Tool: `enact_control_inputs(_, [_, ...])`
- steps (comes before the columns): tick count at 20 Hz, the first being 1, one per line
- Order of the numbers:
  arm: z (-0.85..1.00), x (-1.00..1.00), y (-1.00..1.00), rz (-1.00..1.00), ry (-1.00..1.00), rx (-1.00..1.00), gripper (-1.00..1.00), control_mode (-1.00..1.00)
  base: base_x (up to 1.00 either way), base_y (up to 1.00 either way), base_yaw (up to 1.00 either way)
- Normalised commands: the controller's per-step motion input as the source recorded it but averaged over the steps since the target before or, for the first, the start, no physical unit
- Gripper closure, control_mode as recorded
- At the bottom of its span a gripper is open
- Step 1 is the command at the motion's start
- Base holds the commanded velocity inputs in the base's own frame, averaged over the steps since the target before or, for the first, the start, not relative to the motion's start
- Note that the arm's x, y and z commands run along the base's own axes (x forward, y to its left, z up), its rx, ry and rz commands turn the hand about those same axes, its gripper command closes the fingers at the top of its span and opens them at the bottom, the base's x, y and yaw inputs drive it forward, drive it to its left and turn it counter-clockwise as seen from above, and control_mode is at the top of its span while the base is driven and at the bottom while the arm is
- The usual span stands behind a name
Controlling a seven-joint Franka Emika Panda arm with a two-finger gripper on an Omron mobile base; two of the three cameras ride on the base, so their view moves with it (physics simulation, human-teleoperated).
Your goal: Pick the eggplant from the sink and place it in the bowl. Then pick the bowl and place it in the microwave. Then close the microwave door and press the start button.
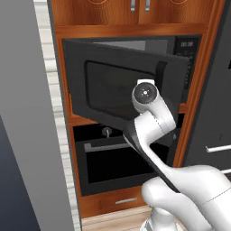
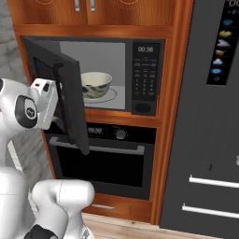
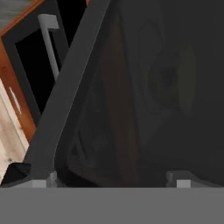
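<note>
Microwave door (image 2: 70,100): half-shut; I am pressing my spread, empty gripper (image 3: 111,181) against it. Bowl (image 2: 95,84) inside. Risk: fingertips sliding off, door stalling ajar.

The microwave (image 2: 112,74) display (image 2: 145,49) on its right-hand keypad panel (image 2: 145,77) seems to read "00:38", though the digits are small and soft. Keypad markings below it are too blurred to read.
</note>
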Motion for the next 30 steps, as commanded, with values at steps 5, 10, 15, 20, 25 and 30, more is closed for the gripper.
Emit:
enact_control_inputs(5, [0.00, 1.00, -0.99, 0.02, 0.00, 0.00, -1.00, -1.00, 0.00, 0.00, 0.00])
enact_control_inputs(10, [-0.08, 1.00, -0.68, 0.00, 0.04, -0.02, -1.00, -1.00, 0.00, 0.00, 0.00])
enact_control_inputs(15, [-0.20, 1.00, -0.08, 0.00, 0.17, -0.05, -1.00, -1.00, 0.00, 0.00, 0.00])
enact_control_inputs(20, [-0.09, 1.00, -0.01, 0.00, 0.15, -0.02, -1.00, -1.00, 0.00, 0.00, 0.00])
enact_control_inputs(25, [-0.01, 1.00, -0.01, 0.00, 0.12, 0.00, -1.00, -1.00, 0.00, 0.00, 0.00])
enact_control_inputs(30, [-0.02, 0.81, -0.05, 0.00, 0.10, 0.00, -1.00, -1.00, 0.00, 0.00, 0.00])
